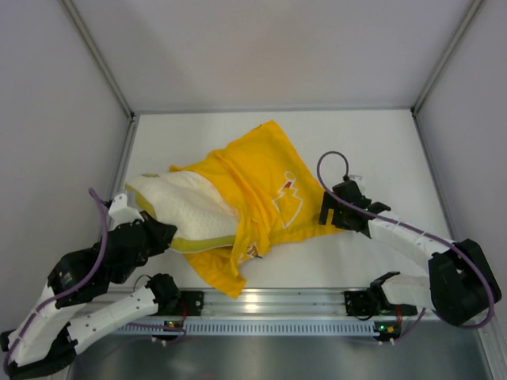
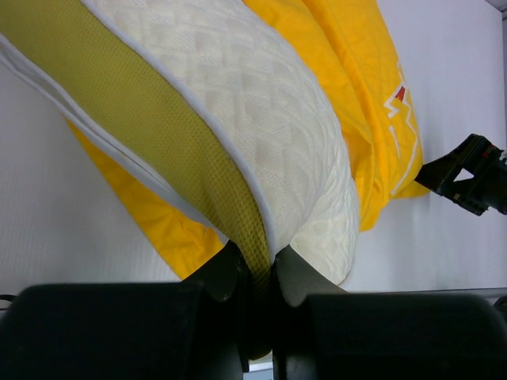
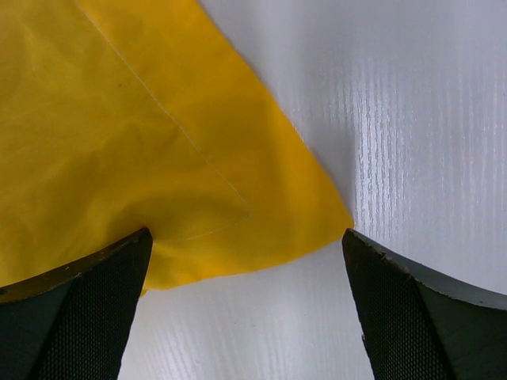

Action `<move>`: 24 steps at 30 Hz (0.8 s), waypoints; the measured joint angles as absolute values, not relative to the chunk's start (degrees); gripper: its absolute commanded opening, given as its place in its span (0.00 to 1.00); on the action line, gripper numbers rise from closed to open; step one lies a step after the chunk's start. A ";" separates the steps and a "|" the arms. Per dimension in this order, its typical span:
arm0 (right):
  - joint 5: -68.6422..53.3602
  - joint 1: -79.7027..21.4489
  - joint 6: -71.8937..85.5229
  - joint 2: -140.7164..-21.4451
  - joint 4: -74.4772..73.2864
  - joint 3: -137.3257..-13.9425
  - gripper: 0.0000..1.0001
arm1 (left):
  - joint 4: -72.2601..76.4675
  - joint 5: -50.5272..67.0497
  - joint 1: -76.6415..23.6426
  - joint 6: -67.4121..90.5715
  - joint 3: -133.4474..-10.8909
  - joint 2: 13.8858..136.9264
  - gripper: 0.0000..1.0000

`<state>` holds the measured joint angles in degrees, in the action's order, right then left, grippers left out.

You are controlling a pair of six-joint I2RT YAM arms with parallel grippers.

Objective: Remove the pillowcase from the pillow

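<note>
The cream quilted pillow lies left of centre, its left half bare, its right half inside the bright yellow pillowcase. My left gripper is shut on the pillow's near edge, pinching the olive mesh side band between its jaws. The pillow and pillowcase take up the middle of the left wrist view. My right gripper is open at the pillowcase's right corner; in the right wrist view that corner lies flat on the table between the spread fingertips.
A metal rail runs along the table's near edge. Grey walls enclose the white table at left, back and right. The right arm's cable loops above its wrist.
</note>
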<state>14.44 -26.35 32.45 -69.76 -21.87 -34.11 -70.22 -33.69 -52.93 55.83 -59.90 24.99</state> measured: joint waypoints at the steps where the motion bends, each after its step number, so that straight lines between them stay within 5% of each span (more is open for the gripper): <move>1: 14.87 -26.35 32.34 -70.39 -21.50 -34.11 1.00 | -70.22 -33.71 -52.93 55.83 -59.90 25.02 0.00; 10: 16.14 -26.33 33.04 -76.36 -16.80 -34.41 0.89 | -70.28 -33.67 -52.93 55.83 -60.05 24.99 0.00; 14: 16.84 -26.50 33.74 -78.22 -13.82 -35.11 0.60 | -70.28 -33.65 -52.93 55.86 -60.12 25.02 0.00; 15: 16.93 -26.50 33.95 -78.43 -13.39 -35.09 0.39 | -70.28 -33.63 -52.93 55.88 -60.12 25.02 0.00; 19: 16.38 -26.50 35.18 -79.29 -11.94 -35.00 0.01 | -70.28 -33.47 -52.93 55.88 -60.12 24.99 0.00; 24: 14.98 -26.59 36.27 -79.35 -11.22 -34.98 0.00 | -70.32 -33.15 -52.93 55.86 -60.40 24.45 0.00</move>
